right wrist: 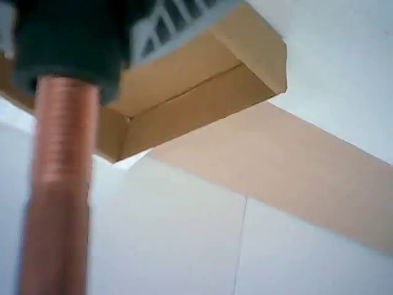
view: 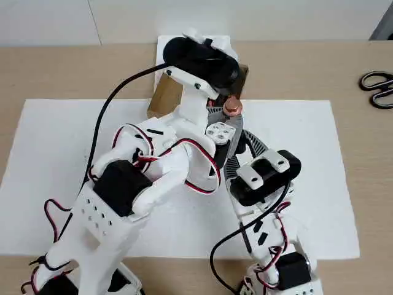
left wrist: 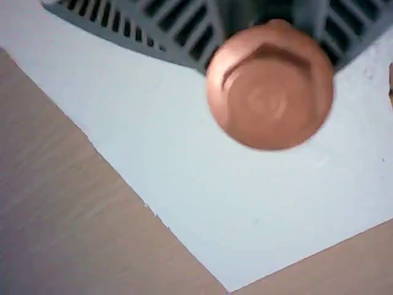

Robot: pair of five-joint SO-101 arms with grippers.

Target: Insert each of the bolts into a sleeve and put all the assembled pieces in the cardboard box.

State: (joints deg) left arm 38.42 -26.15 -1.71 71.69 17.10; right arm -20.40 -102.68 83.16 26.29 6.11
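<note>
**Bolt held head-up beside the cardboard box**

Left arm [view: 116, 190]: nearest the high camera. It rises from the near-left corner and bends over the middle of the scene, its black wrist housing above the cardboard box.

Desk [view: 49, 67]: pale wood.

White sheet [view: 55, 160]: covers most of the desk's middle. Both arms stand at its near edge.

Right arm [view: 270, 246]: near right, smaller in the high view, angled toward the far left.

Left gripper [view: 237, 123]: its grey ribbed fingers [left wrist: 153, 24] converge on the bolt just below its head and pinch it there.

Cardboard box [view: 164, 95]: brown, at the far middle where the sheet ends, partly under the left arm's wrist. The right wrist view shows its corner just beyond the bolt.

Scissors [view: 377, 87]: far right on bare desk, well apart from everything else.

Bolt [view: 232, 108]: copper-coloured, round head up, just right of the box. The left wrist view shows its head end-on in front of the grey fingers. The right wrist view shows a threaded shaft.

Sleeve [right wrist: 67, 49]: dark, around one end of the shaft, beside a grey finger. Cannot tell whether the fingers press on the sleeve or the shaft.
</note>
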